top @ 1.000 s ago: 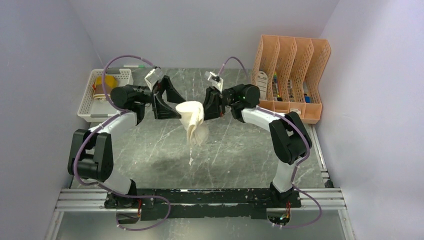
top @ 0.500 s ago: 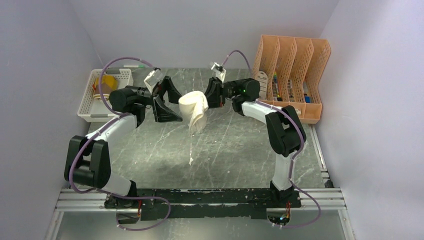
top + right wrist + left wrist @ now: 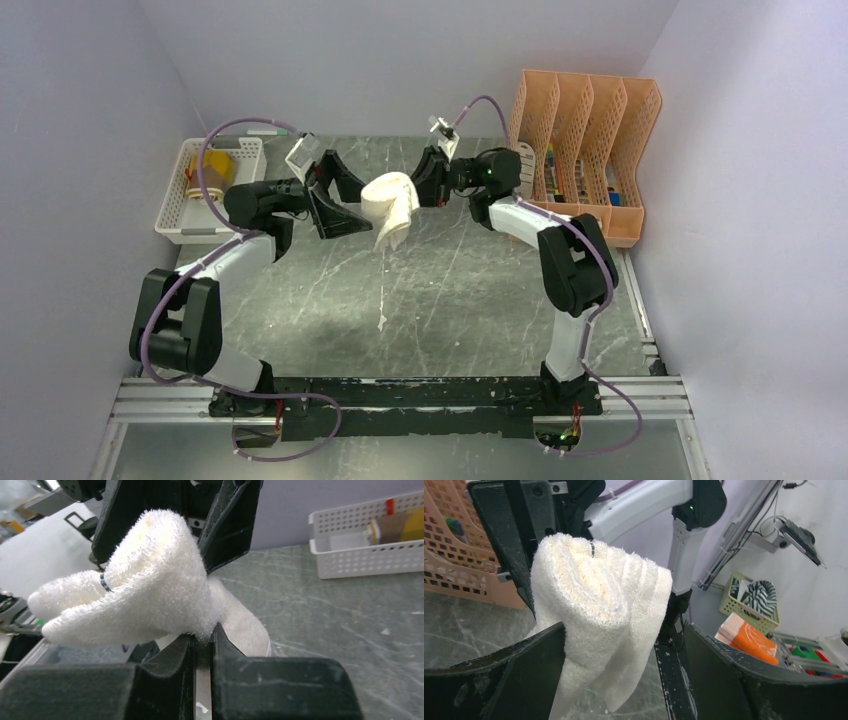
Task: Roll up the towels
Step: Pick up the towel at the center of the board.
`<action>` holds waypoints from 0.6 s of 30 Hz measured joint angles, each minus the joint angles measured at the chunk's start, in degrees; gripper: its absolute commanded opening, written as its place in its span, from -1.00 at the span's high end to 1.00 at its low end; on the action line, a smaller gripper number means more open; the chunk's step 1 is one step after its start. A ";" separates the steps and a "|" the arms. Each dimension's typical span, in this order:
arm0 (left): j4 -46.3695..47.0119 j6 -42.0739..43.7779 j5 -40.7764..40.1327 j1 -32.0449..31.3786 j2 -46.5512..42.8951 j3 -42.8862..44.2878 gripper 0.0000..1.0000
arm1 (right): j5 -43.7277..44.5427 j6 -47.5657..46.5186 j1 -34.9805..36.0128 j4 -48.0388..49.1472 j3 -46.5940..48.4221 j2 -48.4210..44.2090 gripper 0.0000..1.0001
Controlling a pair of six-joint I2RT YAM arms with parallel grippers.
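At the far left of the table (image 3: 450, 300) sat a white slotted basket (image 3: 190, 205) with the yellow-brown towel (image 3: 212, 165) lying in it. A small red sticker (image 3: 389, 506) on the basket's wall bore nothing I could read. Just right of it the left claw (image 3: 355, 205) stood spread wide and gripped nothing, its two black fingers on either side of the cream-white towel (image 3: 392, 205). That towel hung over the far middle of the table, bunched into a fat fold with its tail drooping toward the marble top. A tiny dark loop (image 3: 592, 548) showed near its upper end. From the right, the right claw (image 3: 422, 188) was pinched tight on the towel's upper edge and carried it. The left claw's fingers crowded the cloth on its left side. At the far right stood a peach file rack (image 3: 590, 120). A white tag (image 3: 524, 158) hung at its left end, its print too small to make out.
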 measured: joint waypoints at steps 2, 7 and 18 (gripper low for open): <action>0.04 0.48 -1.88 0.02 0.00 -0.59 -0.89 | 1.18 -6.10 -0.07 -7.26 -0.20 -1.75 1.00; 0.13 5.44 -6.27 0.07 -0.85 -2.45 -0.89 | 4.26 -17.40 -0.24 -22.23 -0.20 -5.77 1.00; -7.54 23.63 -11.02 -0.33 -6.10 -5.11 -0.89 | 12.46 -23.06 1.18 -38.86 0.24 -10.45 1.00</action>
